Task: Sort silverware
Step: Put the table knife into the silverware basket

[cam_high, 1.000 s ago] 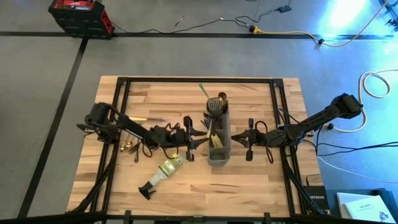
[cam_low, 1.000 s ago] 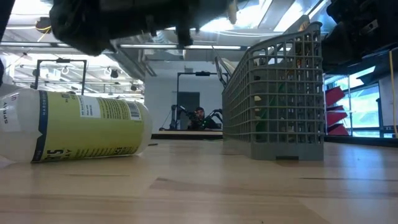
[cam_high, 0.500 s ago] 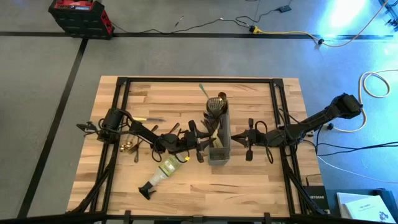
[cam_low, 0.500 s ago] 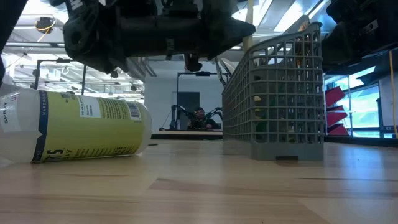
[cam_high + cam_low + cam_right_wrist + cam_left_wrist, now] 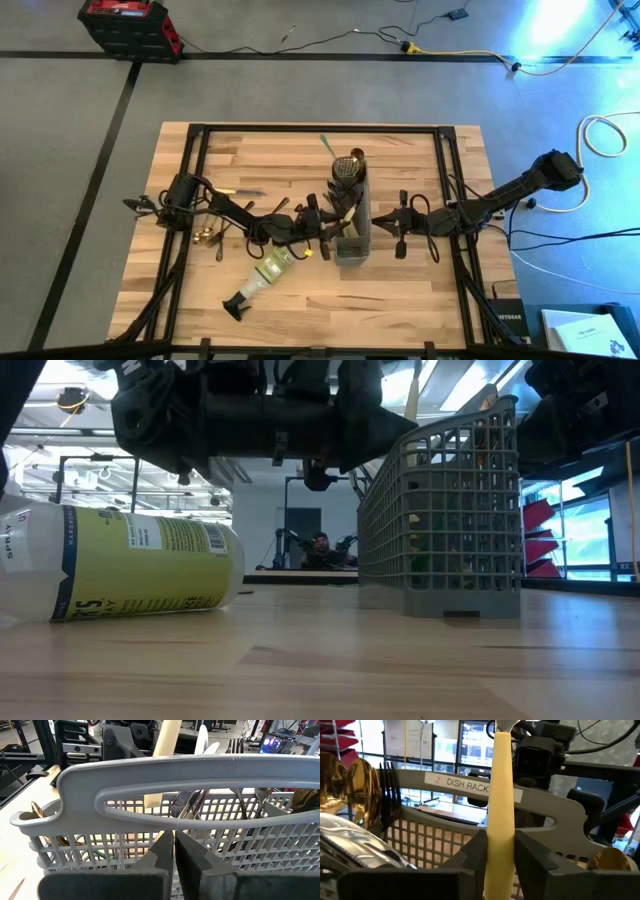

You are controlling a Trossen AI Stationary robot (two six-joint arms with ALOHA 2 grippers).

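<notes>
Left wrist view shows the left gripper (image 5: pixel 500 854) clamped on a cream-handled utensil (image 5: pixel 500 795), held upright between its fingers (image 5: pixel 476 851), with the grey mesh caddy (image 5: pixel 470 800) straight ahead of it. Gold spoons (image 5: pixel 350 780) and a dark fork (image 5: pixel 389 795) stand in the caddy's far compartments. From above, the right gripper (image 5: pixel 378 225) sits on the caddy's opposite side, fingers pressed together and holding nothing. A spray bottle (image 5: pixel 262 275) lies just beside the left gripper.

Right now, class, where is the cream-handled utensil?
The cream-handled utensil stands upright, pinched in the left hand, just at the near wall of the grey dish-rack caddy; from above, that is mid-table, on the caddy's left side.
</notes>
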